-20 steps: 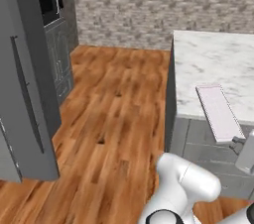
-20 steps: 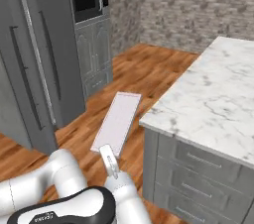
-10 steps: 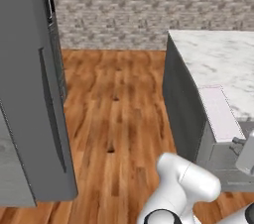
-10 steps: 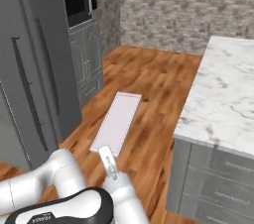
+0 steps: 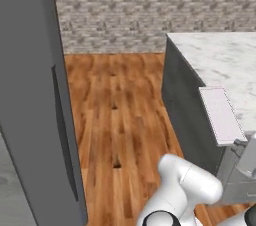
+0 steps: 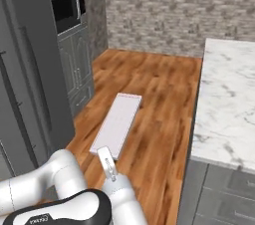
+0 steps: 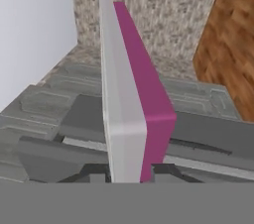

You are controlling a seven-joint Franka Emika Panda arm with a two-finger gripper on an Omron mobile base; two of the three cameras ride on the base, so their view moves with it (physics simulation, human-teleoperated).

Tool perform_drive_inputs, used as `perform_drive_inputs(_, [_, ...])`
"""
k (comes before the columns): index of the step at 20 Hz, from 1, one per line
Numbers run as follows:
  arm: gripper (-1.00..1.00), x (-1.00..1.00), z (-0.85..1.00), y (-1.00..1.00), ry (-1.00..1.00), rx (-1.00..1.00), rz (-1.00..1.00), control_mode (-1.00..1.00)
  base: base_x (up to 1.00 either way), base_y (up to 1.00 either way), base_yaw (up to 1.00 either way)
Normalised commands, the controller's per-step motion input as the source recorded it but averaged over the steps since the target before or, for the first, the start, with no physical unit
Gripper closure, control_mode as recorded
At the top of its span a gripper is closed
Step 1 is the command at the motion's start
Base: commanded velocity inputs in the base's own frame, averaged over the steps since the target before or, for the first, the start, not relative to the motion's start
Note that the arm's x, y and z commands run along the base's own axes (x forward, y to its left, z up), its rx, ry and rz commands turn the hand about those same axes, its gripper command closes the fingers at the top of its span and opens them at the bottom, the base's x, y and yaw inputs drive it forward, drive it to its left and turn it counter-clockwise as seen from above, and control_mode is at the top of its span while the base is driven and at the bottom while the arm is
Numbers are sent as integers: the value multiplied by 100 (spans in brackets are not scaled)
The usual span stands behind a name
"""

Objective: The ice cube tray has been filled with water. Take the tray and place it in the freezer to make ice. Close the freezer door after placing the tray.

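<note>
Freezer door [image 5: 35, 100] is seen at the left, tray is carried in the air beside the marble counter [image 6: 226, 104].
The ice cube tray [image 6: 116, 124] is held flat above the wooden floor [image 5: 120, 115], clear of the counter. It is gripped at its near short end by the gripper [image 6: 107, 164], and the rest of its length is stretched forward away from the fingers. In the hand view the tray [image 7: 131, 99] is seen edge-on, rising between the two finger tips [image 7: 163, 171], which are closed narrowly on its thin sides.

Base has driven on — freezer door [image 5: 45, 120] looms nearer.
</note>
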Motion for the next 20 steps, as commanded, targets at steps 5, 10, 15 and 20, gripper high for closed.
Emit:
perform_drive_inputs(5, [100,0,0,0,0,0,0,100,61,17,-12])
perform_drive_inputs(10, [100,0,0,0,0,0,0,100,61,8,0])
perform_drive_inputs(15, [100,0,0,0,0,0,0,100,70,20,0])
perform_drive_inputs(20, [100,0,0,0,0,0,0,100,72,10,0])
